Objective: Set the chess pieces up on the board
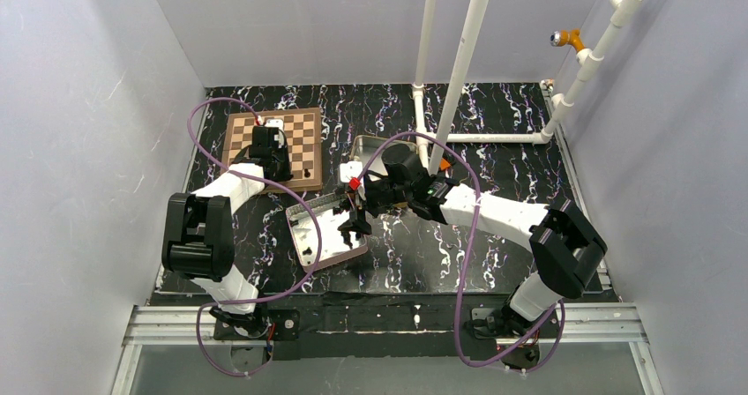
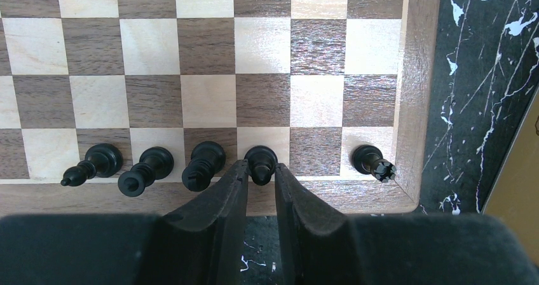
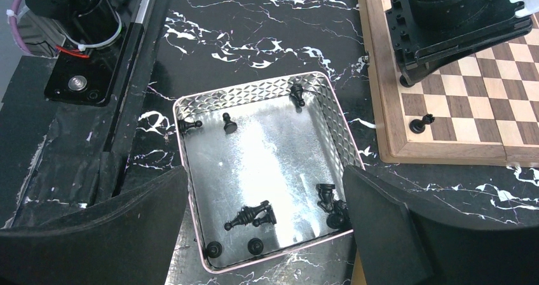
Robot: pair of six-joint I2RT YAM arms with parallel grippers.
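Grey walls (image 1: 88, 104) close in a black, white-veined table (image 1: 494, 245), with a white pipe frame (image 1: 463, 60) standing on its far right part. Both arms reach out from the near edge: the left arm (image 1: 198, 236) goes to the far left and the right arm (image 1: 512, 214) bends toward the middle.

At the far left lies the board (image 1: 304, 139), flat on the table. Just beside its near right corner sits a shallow metal tin (image 1: 331, 236), and a second tin (image 1: 370, 148) shows behind the right wrist.

The left gripper (image 2: 260, 170) hangs over the board's near rim. Its fingers (image 2: 216, 208) stand close together, one on each side of a black piece (image 2: 260, 161). Whether they press on it or only flank it cannot be told. The right gripper (image 3: 266, 177) is spread wide over the first tin, one finger above each side wall, holding nothing.

Five black chess pieces (image 2: 146, 169) stand in the board's rim row. Four fill neighbouring squares, and the flanked piece is the fourth. One empty square separates it from a rook (image 2: 374, 161) on the corner square. More pieces are scattered in the tin: some stand along its walls and a pair (image 3: 251, 216) lies tipped over near the middle.
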